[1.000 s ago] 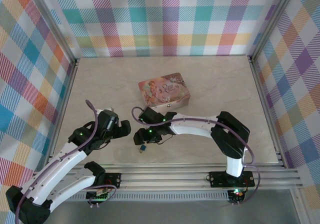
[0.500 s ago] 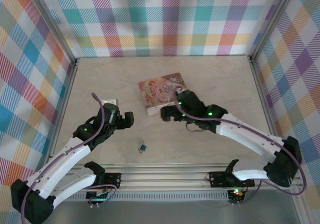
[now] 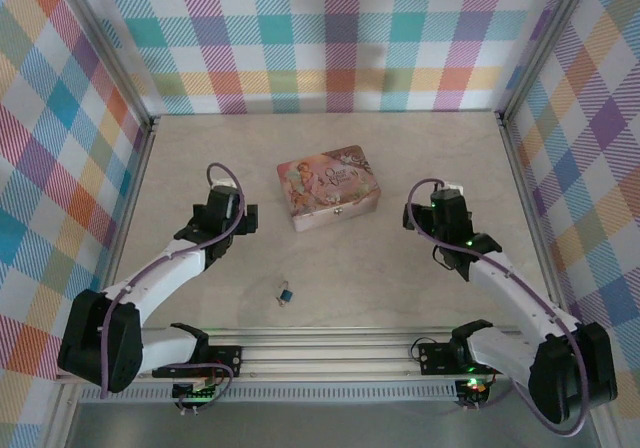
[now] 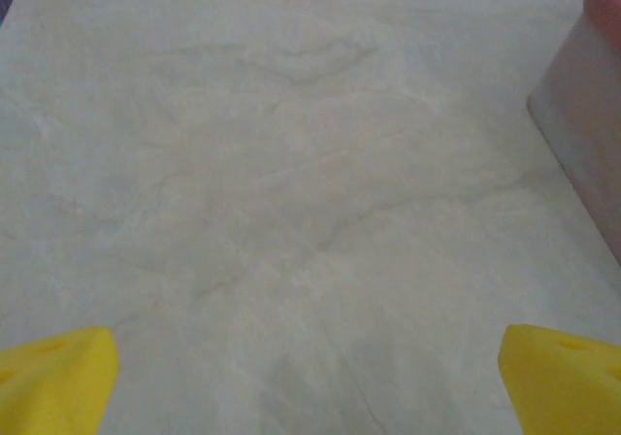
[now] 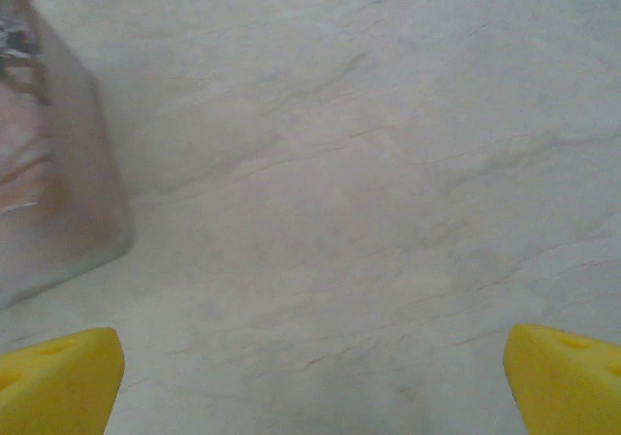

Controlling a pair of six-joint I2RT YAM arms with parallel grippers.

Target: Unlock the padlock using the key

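Observation:
The tiny teal-blue padlock (image 3: 286,293) lies free on the table near the front edge, between the two arms. The key is too small to tell apart from it. My left gripper (image 3: 231,218) hovers left of the pink tin (image 3: 328,186), well behind and left of the padlock. In the left wrist view the left gripper (image 4: 310,382) is open, yellow fingertips (image 4: 58,377) wide apart over bare table. My right gripper (image 3: 436,209) sits right of the tin. The right wrist view shows the right gripper (image 5: 310,382) open and empty, with its fingertips (image 5: 563,377) far apart.
The pink illustrated tin stands closed mid-table; its side wall (image 4: 582,153) shows at the right edge of the left wrist view, and its wall (image 5: 53,183) at the left of the right wrist view. Checked walls and metal rails (image 3: 380,353) bound the table.
My right gripper has let go over the padlock, opened and swung away to the right of the tin. The left arm moved toward the back of the table. The padlock stays where it lay.

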